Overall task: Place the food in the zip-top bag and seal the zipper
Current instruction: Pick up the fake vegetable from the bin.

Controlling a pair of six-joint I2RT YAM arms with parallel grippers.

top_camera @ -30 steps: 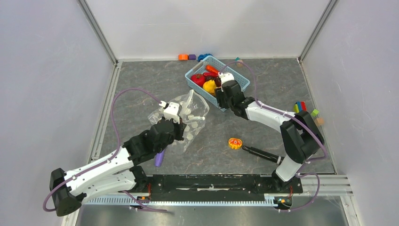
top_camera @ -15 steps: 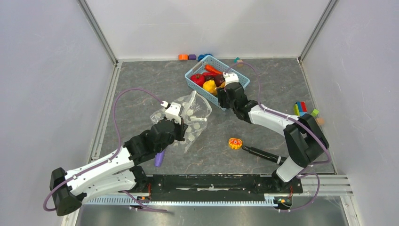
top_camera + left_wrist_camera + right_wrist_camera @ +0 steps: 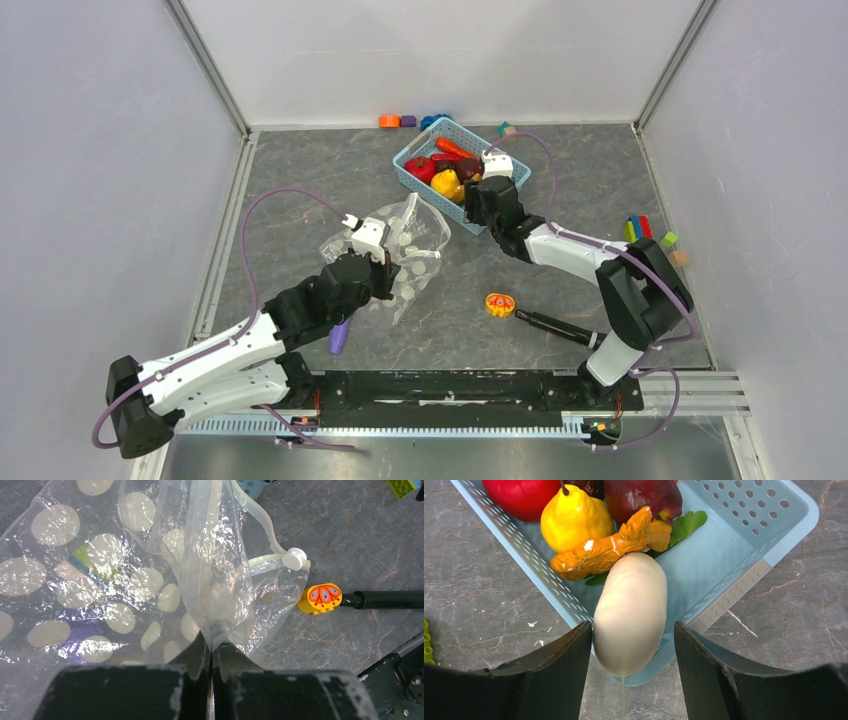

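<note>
Right fingers (image 3: 566,667) stand apart, straddling the smooth white plastic egg (image 3: 630,607), which lies at the near edge of the light-blue lattice plastic basket (image 3: 749,520). No squeeze on it yet as far as the wrist view shows: one side looks close to touching, the other has a gap. Rest of the toy food sits in that basket just beyond: yellow pear (image 3: 574,517), red tomato (image 3: 519,495), dark maroon ball (image 3: 639,495), orange carrot (image 3: 604,552). Left fingers (image 3: 197,655) are pressed together on a fold of the clear, floppy polka-dot zip-top bag (image 3: 100,575), over the grey marbled tabletop (image 3: 360,530) & well apart from the basket. Zipper strip w/ its white slider (image 3: 295,558) trails loose to one side, unsealed. No toy food shows inside; a green-and-blue shape (image 3: 90,562) seen through the film may be in or under it, can't tell. Risks: egg is slick & rounded, so an off-centre pinch could squirt it out, esp. w/ the uneven gaps. A fingertip could also catch the basket rim & drag or tip the light basket, spilling the rest. Bag side: grip is on one bunched fold, so can't tell if the mouth is open. Film may sag shut, & the egg could bounce off onto the tabletop.
</note>
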